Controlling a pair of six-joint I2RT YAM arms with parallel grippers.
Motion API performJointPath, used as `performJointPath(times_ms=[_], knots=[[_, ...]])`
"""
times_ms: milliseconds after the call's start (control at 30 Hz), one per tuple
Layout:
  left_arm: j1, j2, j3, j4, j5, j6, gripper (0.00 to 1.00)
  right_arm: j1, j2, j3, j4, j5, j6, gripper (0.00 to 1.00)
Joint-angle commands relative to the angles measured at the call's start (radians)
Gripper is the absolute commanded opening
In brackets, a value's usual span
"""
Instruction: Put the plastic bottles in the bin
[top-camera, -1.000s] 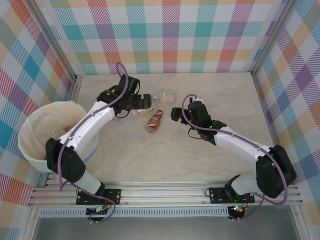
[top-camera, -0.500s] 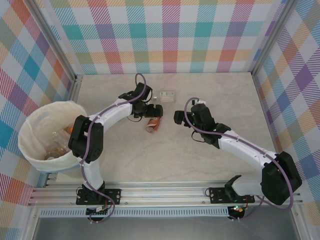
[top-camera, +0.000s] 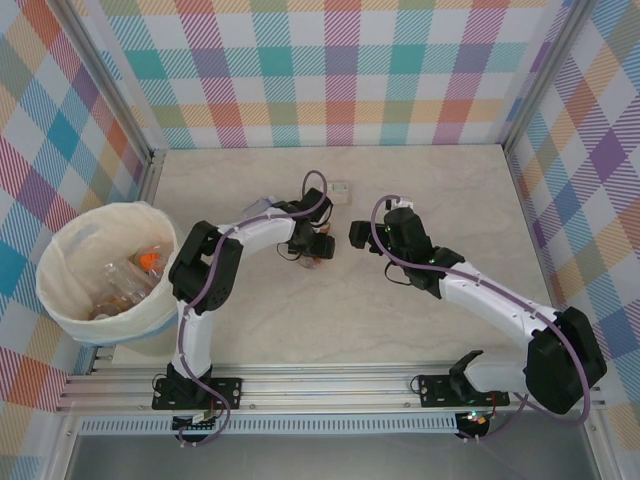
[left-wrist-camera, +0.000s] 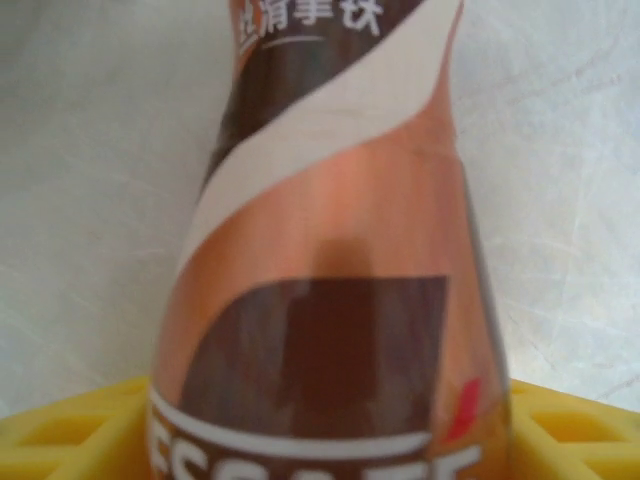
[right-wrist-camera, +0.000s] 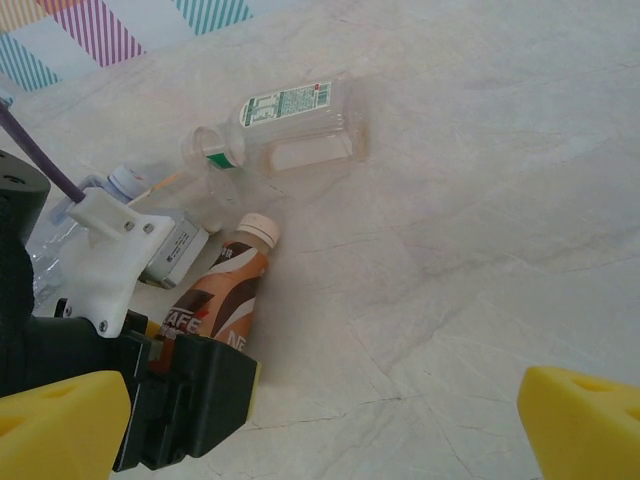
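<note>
A brown and orange coffee bottle (left-wrist-camera: 330, 250) with a white cap lies on the table (top-camera: 420, 300) in the middle. My left gripper (left-wrist-camera: 330, 440) is down over it. Its yellow pads (left-wrist-camera: 60, 435) sit on both sides of the bottle's body, not yet shut on it. From above, the left gripper (top-camera: 313, 248) covers most of that bottle (top-camera: 313, 263). In the right wrist view the same bottle (right-wrist-camera: 215, 300) sticks out from the left gripper's black finger (right-wrist-camera: 190, 400). My right gripper (right-wrist-camera: 320, 430) hovers just right of it, open and holding nothing. The bin (top-camera: 60, 245) stands at the far left with bottles (top-camera: 140, 265) inside.
A clear bottle with a green and white label (right-wrist-camera: 290, 125) lies behind the coffee bottle, seen from above as (top-camera: 341, 189). Another clear bottle with a pale cap (top-camera: 262, 205) lies beside the left forearm. Checked walls close in the table's back and sides.
My left gripper has swung right from the back of the table onto the coffee bottle, and its jaws are closing in on the bottle. The right arm has barely moved.
</note>
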Motion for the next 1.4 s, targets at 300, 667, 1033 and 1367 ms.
performJointPath(times_ms=[300, 667, 1033, 1367], knots=[[-0.009, -0.271, -0.068, 0.026, -0.056, 0.047, 0.55, -0.003, 0.048, 0.021, 0.108, -0.069, -0.058, 1.00], [0.015, -0.719, -0.040, -0.052, -0.280, 0.149, 0.54, -0.004, 0.146, 0.088, 0.147, -0.101, -0.058, 1.00], [0.137, -0.943, 0.019, -0.201, -0.668, 0.223, 0.55, -0.004, 0.252, 0.170, 0.152, -0.158, -0.056, 1.00], [0.516, -1.108, -0.116, -0.205, -0.681, 0.145, 0.54, -0.004, 0.322, 0.227, 0.154, -0.215, -0.059, 1.00]])
